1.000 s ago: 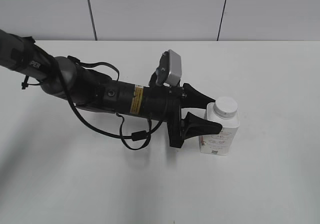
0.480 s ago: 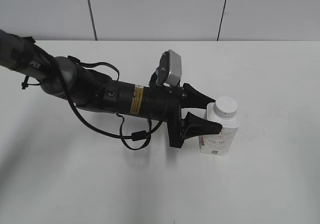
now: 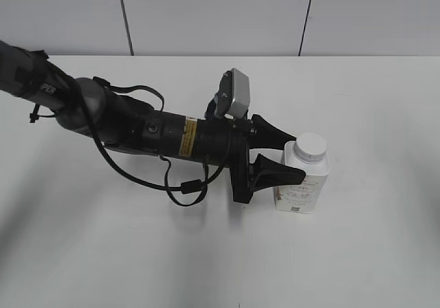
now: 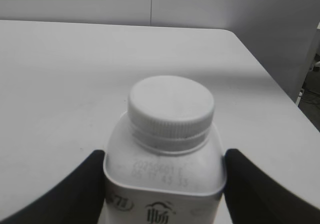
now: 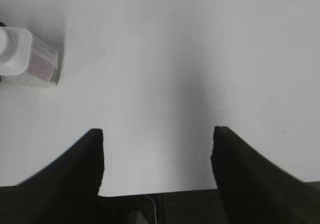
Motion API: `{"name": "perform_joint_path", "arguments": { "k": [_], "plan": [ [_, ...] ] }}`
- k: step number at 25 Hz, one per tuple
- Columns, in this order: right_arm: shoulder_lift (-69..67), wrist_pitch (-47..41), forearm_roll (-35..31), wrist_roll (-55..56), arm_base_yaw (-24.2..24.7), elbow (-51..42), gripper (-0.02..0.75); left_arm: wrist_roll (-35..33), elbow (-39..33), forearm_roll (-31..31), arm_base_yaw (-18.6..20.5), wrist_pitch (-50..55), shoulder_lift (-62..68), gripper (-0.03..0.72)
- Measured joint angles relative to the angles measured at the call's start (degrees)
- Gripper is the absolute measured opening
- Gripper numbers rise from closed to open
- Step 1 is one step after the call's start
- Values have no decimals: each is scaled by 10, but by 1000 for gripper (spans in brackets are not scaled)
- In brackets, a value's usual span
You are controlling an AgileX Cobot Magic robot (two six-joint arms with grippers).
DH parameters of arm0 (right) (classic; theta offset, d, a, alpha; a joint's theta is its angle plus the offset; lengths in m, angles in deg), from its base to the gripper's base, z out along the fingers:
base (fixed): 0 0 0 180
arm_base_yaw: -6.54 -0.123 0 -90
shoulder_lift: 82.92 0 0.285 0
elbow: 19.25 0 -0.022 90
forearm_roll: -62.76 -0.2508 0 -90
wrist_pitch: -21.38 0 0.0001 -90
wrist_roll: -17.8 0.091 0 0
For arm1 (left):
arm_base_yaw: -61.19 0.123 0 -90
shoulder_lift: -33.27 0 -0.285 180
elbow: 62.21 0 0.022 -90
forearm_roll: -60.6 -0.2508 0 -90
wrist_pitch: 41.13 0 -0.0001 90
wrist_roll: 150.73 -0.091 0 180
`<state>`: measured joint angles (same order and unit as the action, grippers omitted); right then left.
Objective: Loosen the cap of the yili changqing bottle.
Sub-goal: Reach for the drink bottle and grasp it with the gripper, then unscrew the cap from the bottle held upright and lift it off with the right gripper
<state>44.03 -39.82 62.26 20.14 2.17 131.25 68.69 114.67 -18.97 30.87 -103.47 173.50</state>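
The yili changqing bottle stands upright on the white table, right of centre. It is white and squarish with pink-red print. Its white ribbed cap sits on the neck. My left gripper reaches in from the left, and its two black fingers press the bottle's two sides just below the shoulders. In the left wrist view the cap and bottle fill the space between the jaws. My right gripper is open and empty above the table. The bottle shows small at that view's upper left.
The white table runs back to a grey panelled wall. The left arm with its cable lies low across the table's left half. The table's right edge shows in the left wrist view. The right arm is outside the exterior view.
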Motion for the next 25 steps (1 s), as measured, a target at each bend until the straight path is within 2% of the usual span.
{"name": "perform_joint_path", "arguments": {
  "k": [7,20,25],
  "plan": [
    [-172,-48,0,18,0,79,470,0,0,0,0,-1,0,438],
    [-345,-81,-10,7,0,158,464,0,0,0,0,-1,0,437],
    [-387,-82,-58,7,-2,192,461,0,0,0,0,-1,0,437]
  ]
}}
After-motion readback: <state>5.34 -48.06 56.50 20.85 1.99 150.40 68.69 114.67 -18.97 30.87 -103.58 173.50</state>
